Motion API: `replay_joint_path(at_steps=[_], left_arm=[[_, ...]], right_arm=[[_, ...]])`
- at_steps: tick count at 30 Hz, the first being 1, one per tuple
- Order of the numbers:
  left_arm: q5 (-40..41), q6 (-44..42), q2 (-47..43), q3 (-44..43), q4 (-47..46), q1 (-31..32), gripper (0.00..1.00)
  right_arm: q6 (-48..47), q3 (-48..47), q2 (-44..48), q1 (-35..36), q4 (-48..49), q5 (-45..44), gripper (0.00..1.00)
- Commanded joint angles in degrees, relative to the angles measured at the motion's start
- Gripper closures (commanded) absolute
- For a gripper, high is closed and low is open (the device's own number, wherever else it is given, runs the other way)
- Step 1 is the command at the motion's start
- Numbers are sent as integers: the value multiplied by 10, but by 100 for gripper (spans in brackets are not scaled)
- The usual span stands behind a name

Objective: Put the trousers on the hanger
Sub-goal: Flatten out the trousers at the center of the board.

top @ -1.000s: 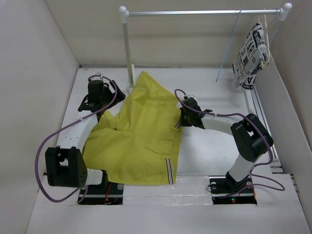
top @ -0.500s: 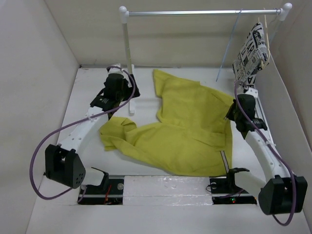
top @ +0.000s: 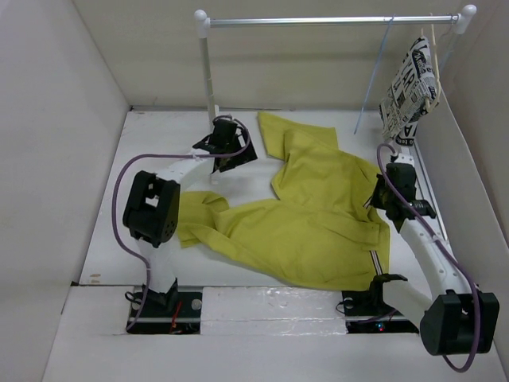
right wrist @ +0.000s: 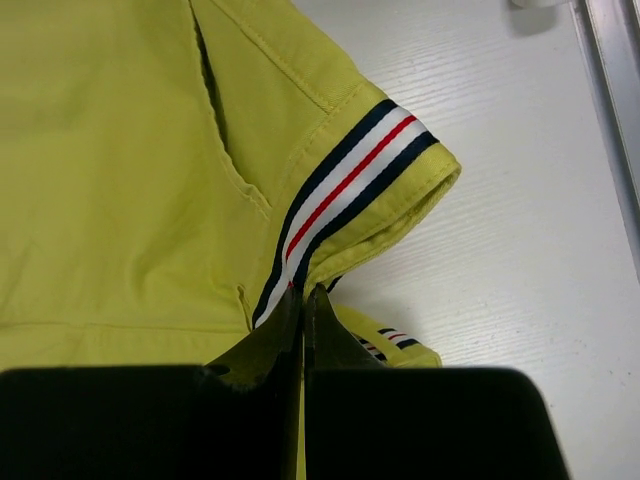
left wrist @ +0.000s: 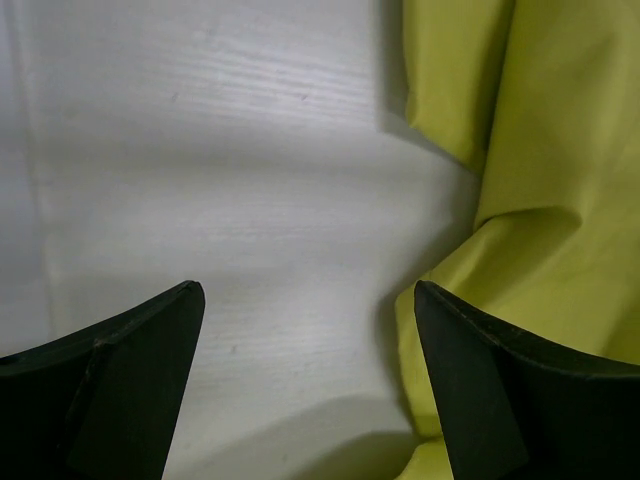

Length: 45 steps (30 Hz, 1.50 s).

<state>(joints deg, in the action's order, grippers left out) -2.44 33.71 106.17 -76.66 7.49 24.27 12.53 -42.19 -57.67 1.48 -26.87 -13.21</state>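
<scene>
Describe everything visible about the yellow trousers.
The trousers are lime-yellow, woven-looking cloth with a navy, white and red striped band at one edge and a seamed pocket slit. They lie crumpled and spread across the white table. The right hand is shut on the edge by the stripes. The open left hand stands over bare table beside a fold.

- trousers (top: 318, 215): mustard-lime yellow, plain
- trim band (right wrist: 345, 200) on them: navy/white/red stripes
- hanger (top: 372, 76): pale blue
- cloth (top: 409, 83): blk & wht newsprint pattern
- wooden hanger (top: 435, 56): pale tan
- table (top: 159, 135): white
- rail (top: 318, 21): silver, white end caps
</scene>
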Motion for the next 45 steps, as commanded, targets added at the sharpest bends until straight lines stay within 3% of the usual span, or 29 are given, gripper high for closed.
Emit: replay_joint_path(at_steps=[1, 6, 10, 14, 15, 18, 19, 20, 26, 28, 29, 32, 39, 45], left_arm=[[-38, 56, 52, -82, -49, 11, 18], [-8, 58, 171, -193, -34, 55, 22], [64, 54, 288, -378, 79, 74, 28], [92, 77, 356, -441, 122, 74, 38], [93, 80, 368, -444, 123, 74, 42], [110, 94, 377, -440, 130, 61, 69], [122, 96, 374, -438, 139, 61, 88], [129, 96, 369, -435, 140, 54, 97], [183, 71, 240, -351, 112, 42, 100], [202, 47, 130, -316, 105, 42, 100], [210, 39, 129, -303, 104, 42, 100], [270, 7, -1, -250, 107, 69, 100], [404, 6, -269, -138, 197, 90, 100], [423, -34, -312, -120, 286, 90, 100]], right_arm=[[-12, 6, 19, -2, -14, 55, 100], [-20, 34, 48, 3, -16, 94, 100], [-23, 40, 70, 3, -22, 112, 100], [-30, 31, 78, 3, -34, 123, 100], [-33, 30, 83, 3, -36, 122, 100], [-39, 25, 92, 3, -35, 115, 100], [-44, 25, 92, 3, -35, 112, 100], [-46, 19, 92, 3, -36, 110, 100], [-66, -1, 75, -4, -27, 91, 100], [-77, -23, 66, -16, -29, 79, 100], [-82, -23, 63, -23, -29, 72, 100], [-97, -38, 48, -67, -19, 71, 100], [-72, -47, -25, -122, 37, 90, 100], [-45, -68, -103, -140, 75, 74, 100]])
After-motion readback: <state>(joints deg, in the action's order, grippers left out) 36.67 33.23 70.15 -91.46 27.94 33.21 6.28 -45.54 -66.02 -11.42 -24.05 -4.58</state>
